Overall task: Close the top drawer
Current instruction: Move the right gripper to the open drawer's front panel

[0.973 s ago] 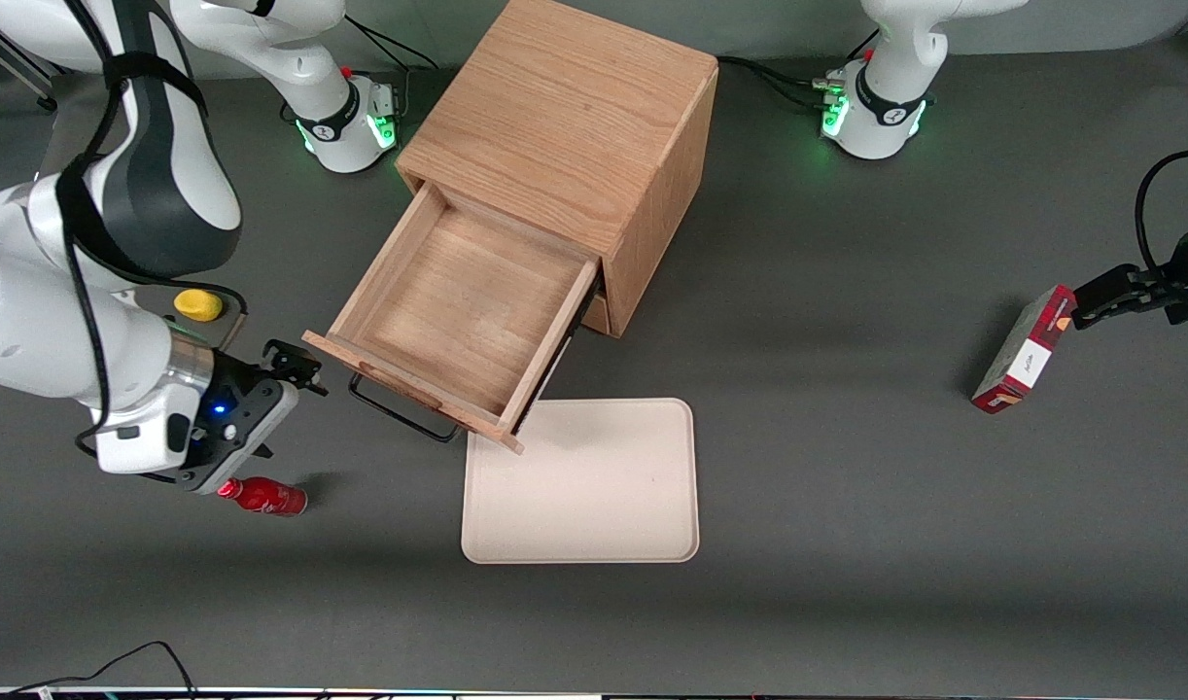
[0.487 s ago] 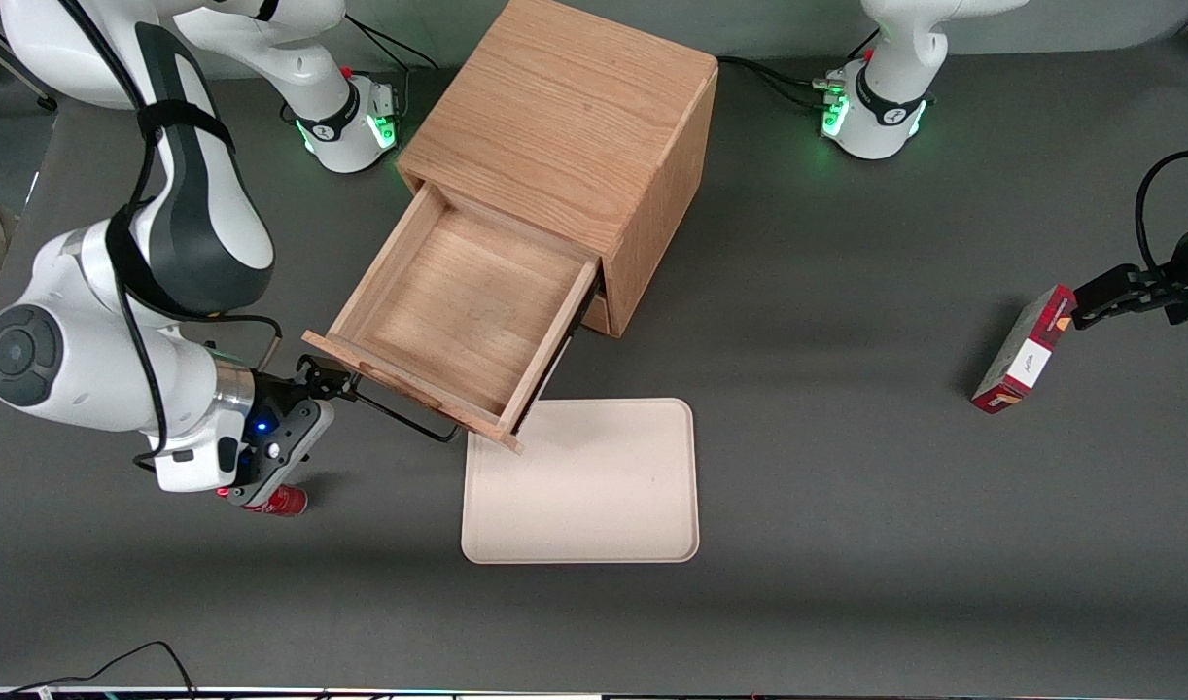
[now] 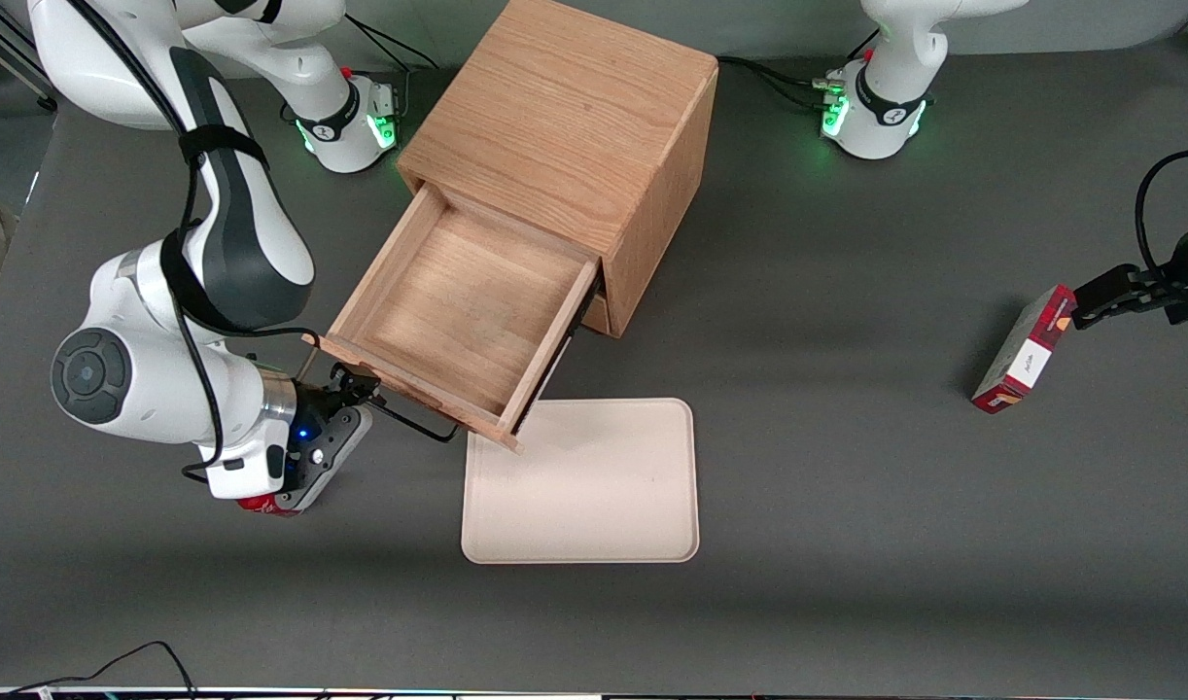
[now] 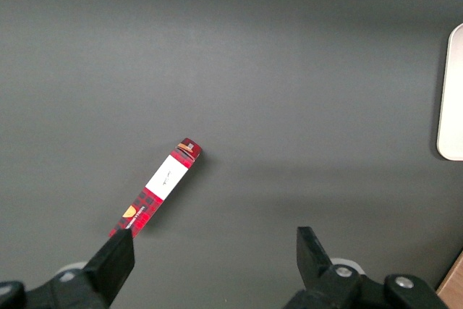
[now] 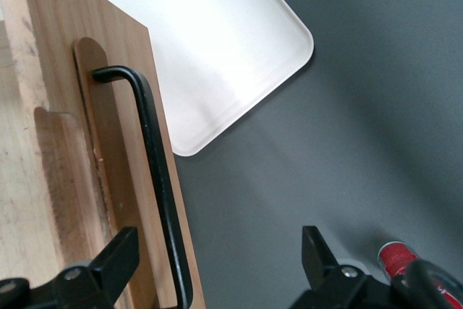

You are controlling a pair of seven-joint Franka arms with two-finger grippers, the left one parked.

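Black two-finger claw (image 3: 359, 384) of the working arm sits right at the front of the shallow light-oak top drawer (image 3: 463, 311), at the end of its black wire bar handle (image 3: 414, 420) toward the working arm's side. Fingers (image 5: 116, 262) spread apart; in the wrist view the bar (image 5: 155, 179) runs betw. them, close by one finger, w/ no contact visible.

Top drawer stands pulled far out of the light oak box cabinet (image 3: 565, 126), tray bare inside, front panel (image 5: 108, 150) facing the claw. Lower drawer mostly hidden under it; only a dark gap shows by the cabinet's corner.

Cream rounded-rect. plastic tray (image 3: 581, 481) lies flat on the dark grey table (image 3: 847, 437), nearer the front camera than the drawer, one corner just under the drawer's front corner. Small red bottle (image 3: 263, 504) lies under the wrist, mostly covered by it; red base (image 5: 396, 258) shows in the wrist view. Red plaid carton (image 3: 1024, 350) stands well apart, toward the parked arm's end.
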